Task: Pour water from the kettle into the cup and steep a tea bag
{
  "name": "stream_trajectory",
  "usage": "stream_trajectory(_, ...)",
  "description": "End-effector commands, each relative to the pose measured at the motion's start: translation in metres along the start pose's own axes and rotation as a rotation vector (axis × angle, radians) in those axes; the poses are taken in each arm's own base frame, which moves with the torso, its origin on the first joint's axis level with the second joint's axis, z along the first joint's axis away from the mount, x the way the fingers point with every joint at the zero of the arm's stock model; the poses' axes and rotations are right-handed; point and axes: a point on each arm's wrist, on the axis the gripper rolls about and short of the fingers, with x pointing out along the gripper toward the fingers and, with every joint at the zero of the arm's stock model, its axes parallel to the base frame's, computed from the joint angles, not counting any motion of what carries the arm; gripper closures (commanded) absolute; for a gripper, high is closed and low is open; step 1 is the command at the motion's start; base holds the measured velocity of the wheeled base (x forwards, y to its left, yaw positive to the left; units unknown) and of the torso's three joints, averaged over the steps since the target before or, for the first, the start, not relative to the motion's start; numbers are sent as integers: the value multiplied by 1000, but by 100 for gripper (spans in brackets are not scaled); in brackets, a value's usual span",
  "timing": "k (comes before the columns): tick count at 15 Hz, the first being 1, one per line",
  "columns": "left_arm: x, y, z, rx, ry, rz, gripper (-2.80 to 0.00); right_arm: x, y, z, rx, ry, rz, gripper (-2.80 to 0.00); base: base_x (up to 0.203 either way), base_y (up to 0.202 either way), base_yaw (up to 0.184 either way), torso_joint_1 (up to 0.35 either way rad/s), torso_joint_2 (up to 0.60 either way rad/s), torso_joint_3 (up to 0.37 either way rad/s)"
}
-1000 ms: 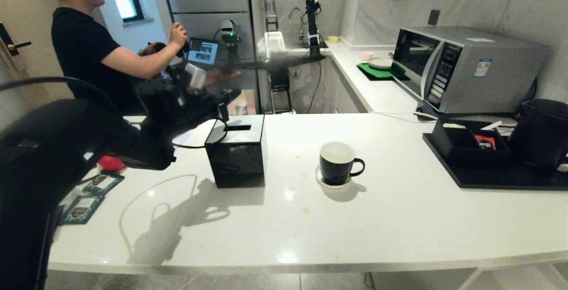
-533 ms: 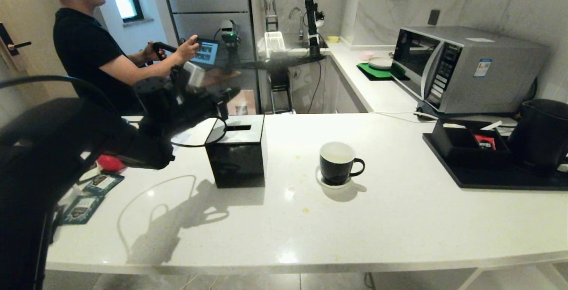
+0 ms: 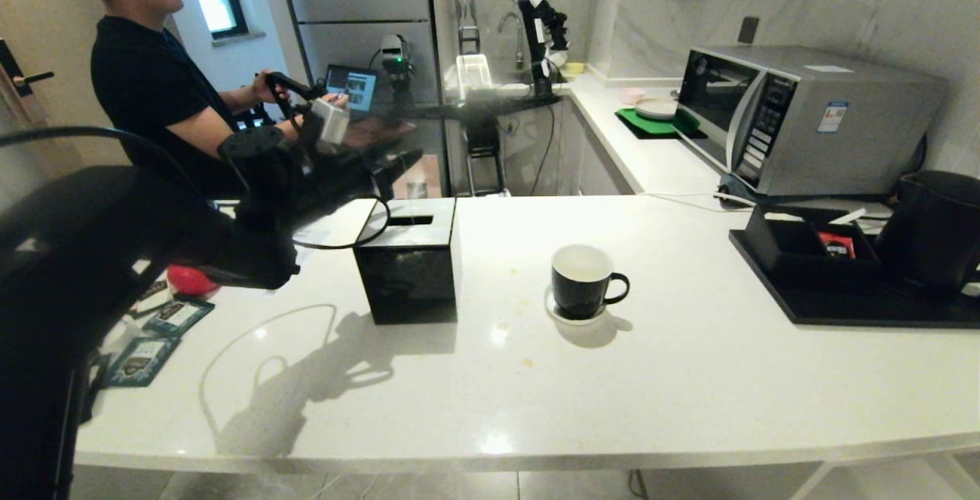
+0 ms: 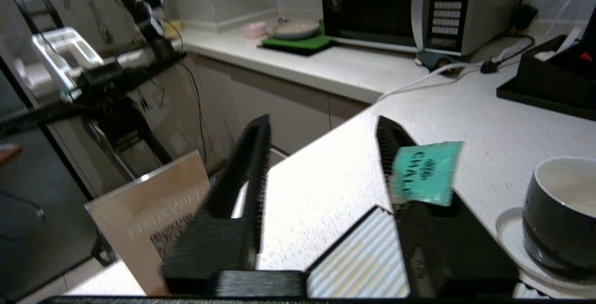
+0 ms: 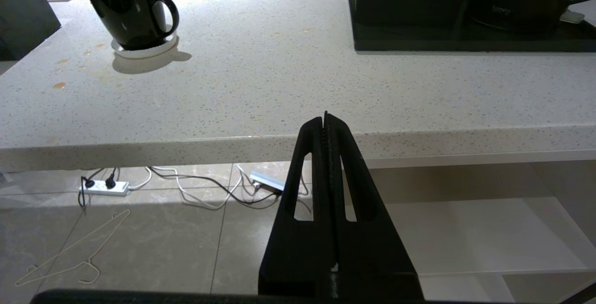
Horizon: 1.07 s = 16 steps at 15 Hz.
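Note:
The black cup [image 3: 582, 282] with its white inside stands on a small white saucer [image 3: 568, 315] mid-counter; I cannot make out water in it. At the far right the black kettle [image 3: 938, 228] sits on a black tray [image 3: 865, 307]. My left gripper [image 3: 394, 167] hovers over the back left corner of a black box [image 3: 409, 266], left of the cup. In the left wrist view this gripper [image 4: 323, 122] is open, and a small teal printed tag [image 4: 426, 171] clings to one finger. Only this tag of the tea bag is in view. My right gripper [image 5: 325, 118] is shut, empty, just above the level of the counter's front edge.
Flat teal sachets [image 3: 142, 358] and a red object [image 3: 191, 279] lie at the left end. A black organiser holding a red packet [image 3: 836, 243] shares the tray. A microwave [image 3: 796, 113] stands behind it. A person [image 3: 145, 79] works at the back left.
My left gripper's fingers have spread apart; the arm has stayed in place. The person's hands and a far arm by the sink have shifted.

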Motion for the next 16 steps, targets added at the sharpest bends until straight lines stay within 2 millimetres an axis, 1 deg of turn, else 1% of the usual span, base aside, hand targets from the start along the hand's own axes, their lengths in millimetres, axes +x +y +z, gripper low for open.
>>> stream_trajectory(1,0,0,3,14,-21,-5,-280,0,0,0,0,2,0,0,0,0,0,0,0,0)
stream_trajectory(4,0,-1,7,21,-31,-6,-280,0,0,0,0,1,0,0,0,0,0,0,0,0)
stream_trajectory(12,-1,0,7,22,-31,-4,-280,0,0,0,0,2,0,0,0,0,0,0,0,0)
stream_trajectory(16,-1,-1,14,36,-51,-5,-280,0,0,0,0,2,0,0,0,0,0,0,0,0)
